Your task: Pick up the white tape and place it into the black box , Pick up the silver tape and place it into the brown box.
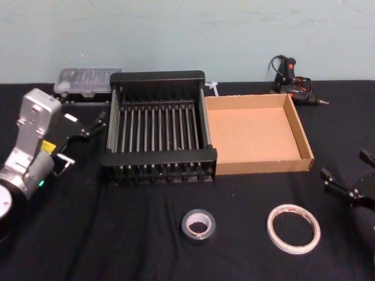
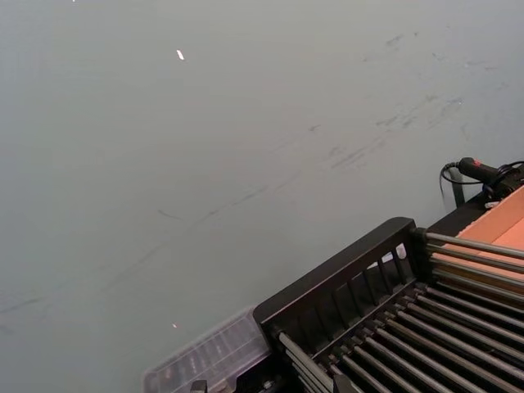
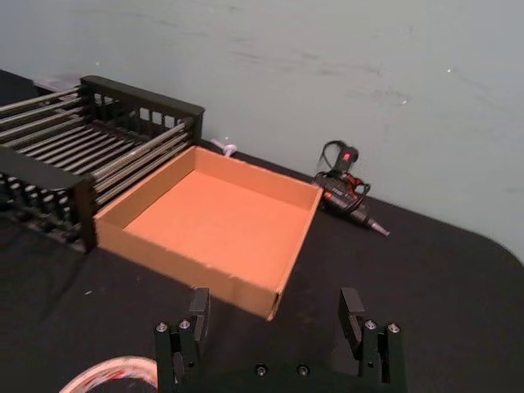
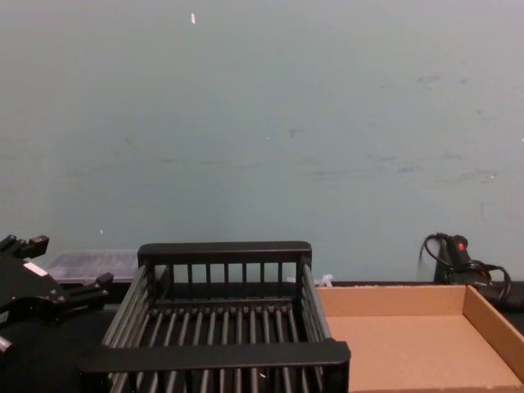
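From the head view I see the white tape lying flat on the black counter near the front, right of centre, with the silver tape also flat to its left, the two well apart. Behind them the black box and the brown box stand side by side with their walls touching, the black one on the left; I see nothing inside either. My left tool hovers just beside the black box's left wall, and its fingers stand spread with nothing between them; in the chest view it sits at the lower left, level with the box's rim. My right tool is at the right edge of the counter, in front of the brown box's near right corner and to the right of the white tape, with its fingers wide apart and nothing held; its wrist view shows both fingers parted, the brown box ahead of them, and the rim of the white tape at the frame's edge. A clear plastic case sits behind the black box's left corner, and a black hand tool with a cord lies behind the brown box
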Available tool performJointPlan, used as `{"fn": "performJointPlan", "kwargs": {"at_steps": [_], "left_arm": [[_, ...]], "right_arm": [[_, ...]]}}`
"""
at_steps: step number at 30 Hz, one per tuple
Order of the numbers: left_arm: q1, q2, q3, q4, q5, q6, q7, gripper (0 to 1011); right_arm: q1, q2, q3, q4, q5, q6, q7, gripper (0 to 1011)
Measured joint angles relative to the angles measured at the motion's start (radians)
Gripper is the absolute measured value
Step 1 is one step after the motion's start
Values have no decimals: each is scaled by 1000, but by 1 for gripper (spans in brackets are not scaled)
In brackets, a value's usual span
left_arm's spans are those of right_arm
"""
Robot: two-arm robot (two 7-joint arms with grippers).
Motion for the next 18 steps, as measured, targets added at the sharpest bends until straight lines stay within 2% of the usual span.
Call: {"fn": "performJointPlan", "kwargs": {"at_steps": [7,18], "left_arm": [[0,0,0,0,0,0,0,1001],[0,0,0,0,0,0,0,1001]], "right_arm": [[-43,-6,3,-8,15,2,43,1000],[-30,-32,-39,41,-22,22,87,1000]]}}
